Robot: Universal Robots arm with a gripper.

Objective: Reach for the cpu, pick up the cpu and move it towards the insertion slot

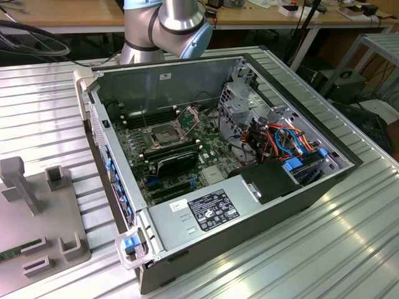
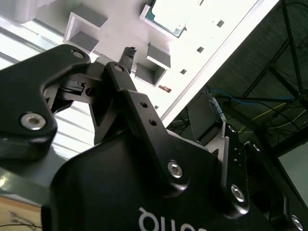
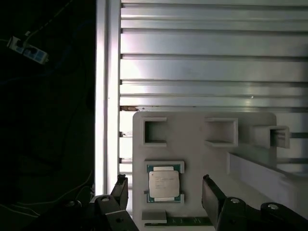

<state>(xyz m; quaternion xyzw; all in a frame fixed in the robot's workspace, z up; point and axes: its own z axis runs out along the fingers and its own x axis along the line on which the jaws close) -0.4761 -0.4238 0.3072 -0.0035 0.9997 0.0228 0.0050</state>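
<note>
In the first wrist view the cpu (image 3: 163,184), a small pale square chip, lies flat in a shallow holder on a grey fixture plate (image 3: 192,130). My gripper (image 3: 163,181) hangs above it, open, with one black finger (image 3: 120,188) on each side of the chip and clear of it. In the second wrist view a dark fingertip (image 2: 129,53) points at the plate, and an edge of the cpu (image 2: 168,17) shows beyond it. The insertion slot (image 1: 163,135), a metal-framed socket with its retaining plate raised, sits on the motherboard inside the open computer case (image 1: 299,193) in the exterior view.
The fixture plate (image 1: 43,230) carries several raised pockets and posts (image 1: 15,180), plus a green memory stick (image 1: 12,252). Ribbed metal table (image 3: 211,57) surrounds it. Inside the case are a black finned block (image 1: 177,161), a drive cage (image 1: 246,103) and coloured cables (image 1: 280,140).
</note>
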